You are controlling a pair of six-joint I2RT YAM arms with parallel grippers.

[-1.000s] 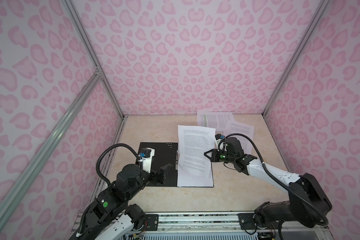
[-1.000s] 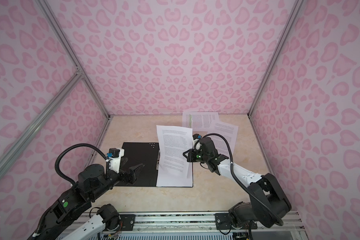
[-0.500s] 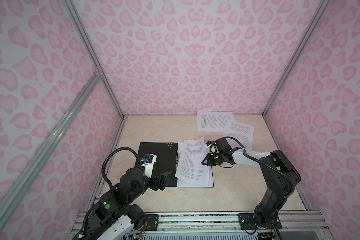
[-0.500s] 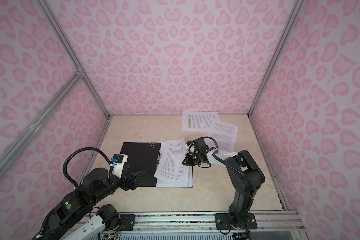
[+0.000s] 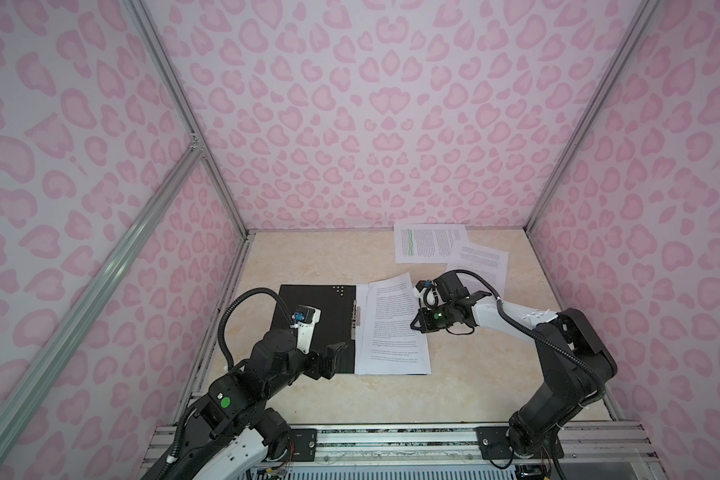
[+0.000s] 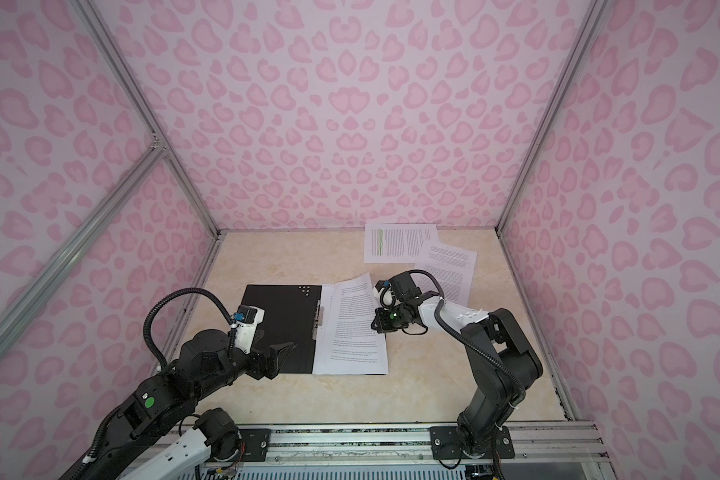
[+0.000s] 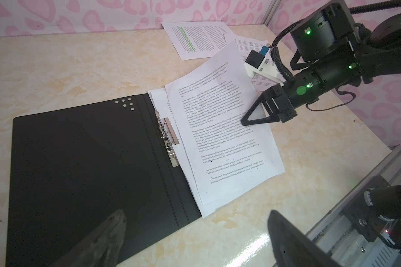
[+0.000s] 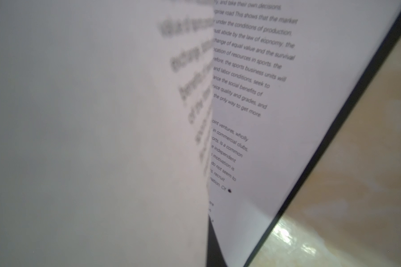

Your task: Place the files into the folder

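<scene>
- The folder (image 5: 308, 316) lies open and flat in the lower middle of both top views, black inside up. This leaves its right half free to take paper beside the metal clip (image 7: 168, 138).
- Several of the files (image 7: 159, 101) already lie stacked on that right half, their edges fairly square to the spine.
- The top sheet (image 5: 391, 316) sits askew on the stack. Its upper right corner curls up off the pile, probably because it is being laid down from one edge.
- The right gripper (image 5: 413, 324) is pressed together on the right edge of the top sheet. The right wrist view shows paper running right up to the lens, so it seems to be pinching that sheet.
- The right arm reaches in from the lower right with its elbow raised and its forearm low, nearly level with the table (image 5: 308, 257), and the jaws point left.
- The left gripper (image 5: 332, 355) is spread wide and holds nothing. It hovers over the folder's near edge at lower centre, well placed to steady the cover.
- A highlighted sheet (image 5: 427, 243) and a plain sheet (image 5: 481, 266) lie overlapping at the upper right, well apart from the folder and not yet filed.
</scene>
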